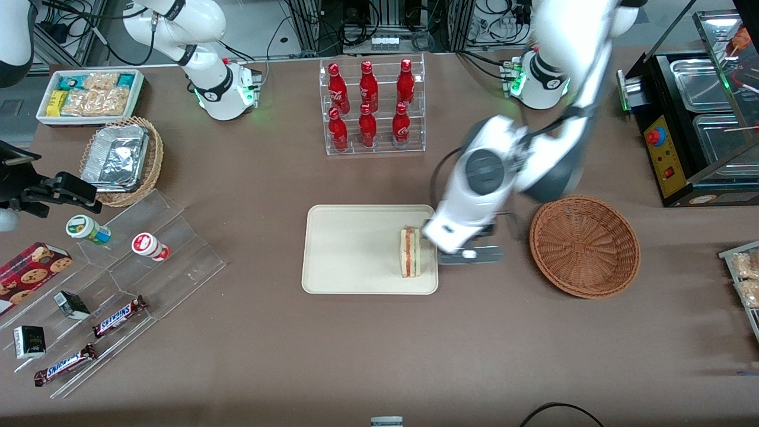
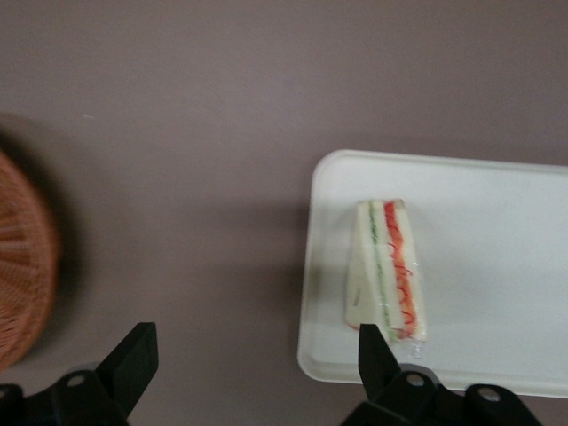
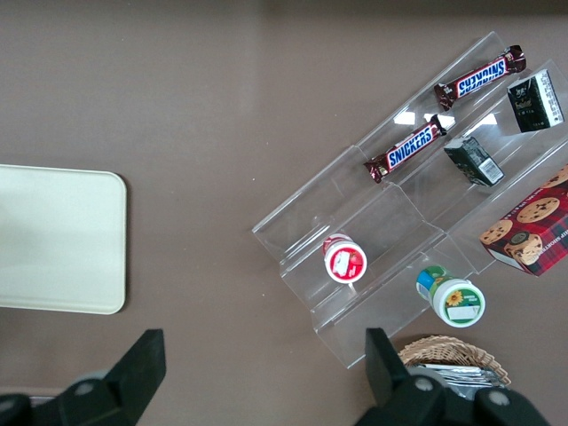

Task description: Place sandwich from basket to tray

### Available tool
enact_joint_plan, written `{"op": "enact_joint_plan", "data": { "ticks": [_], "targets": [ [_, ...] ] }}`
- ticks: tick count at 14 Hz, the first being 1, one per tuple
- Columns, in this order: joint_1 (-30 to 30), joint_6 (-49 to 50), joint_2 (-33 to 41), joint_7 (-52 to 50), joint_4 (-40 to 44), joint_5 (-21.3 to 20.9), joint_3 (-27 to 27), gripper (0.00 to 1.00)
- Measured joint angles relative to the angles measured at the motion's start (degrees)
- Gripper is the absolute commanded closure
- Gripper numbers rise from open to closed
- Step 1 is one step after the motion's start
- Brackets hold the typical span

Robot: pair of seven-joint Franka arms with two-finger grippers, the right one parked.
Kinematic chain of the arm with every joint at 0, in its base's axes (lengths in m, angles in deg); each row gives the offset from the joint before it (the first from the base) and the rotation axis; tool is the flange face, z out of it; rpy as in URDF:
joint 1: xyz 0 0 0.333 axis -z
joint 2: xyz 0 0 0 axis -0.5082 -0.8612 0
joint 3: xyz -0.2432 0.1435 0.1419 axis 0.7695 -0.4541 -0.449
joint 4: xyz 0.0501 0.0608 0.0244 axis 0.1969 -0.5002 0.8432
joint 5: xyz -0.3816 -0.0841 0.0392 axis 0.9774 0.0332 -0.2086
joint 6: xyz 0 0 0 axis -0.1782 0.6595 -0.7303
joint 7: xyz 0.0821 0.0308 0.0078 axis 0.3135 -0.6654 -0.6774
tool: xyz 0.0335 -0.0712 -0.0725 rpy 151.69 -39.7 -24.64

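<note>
The gripper (image 2: 257, 351) hangs above the desk (image 1: 379, 344) between tray (image 1: 350, 249) and basket (image 1: 584, 246) — fingers (image 2: 133, 355) spread wide, holding nothing. The sandwich (image 1: 410, 251) lies on the tray's edge nearest the basket — at the basket's 9 o'clock.

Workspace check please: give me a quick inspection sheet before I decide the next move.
Surface: brown table, flat.
Sandwich: lying on the tray, near its edge toward the basket.
Basket: holds nothing, toward the working arm's end.
Clutter: red bottle rack, snack bin, foil container in tan basket, acrylic steps with Snickers bars.
Gripper: open, holding nothing, over the table between tray and basket.
Cables: a black loop at the table edge nearest the camera.
Surroundings: food warmer at the working arm's end.
</note>
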Motion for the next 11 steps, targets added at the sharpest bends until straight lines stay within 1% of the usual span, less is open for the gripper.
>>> {"op": "enact_joint_plan", "data": {
  "ticks": [3,7,11],
  "targets": [
    [-5.8,5.8,5.9,1.2,-0.5,0.0,-0.1,0.00],
    [-12.5,9.3,9.3,12.0,-2.6,0.0,-0.2,0.00],
    [-18.6,12.5,13.5,17.9,-3.9,0.0,-0.2,0.00]
  ]
}}
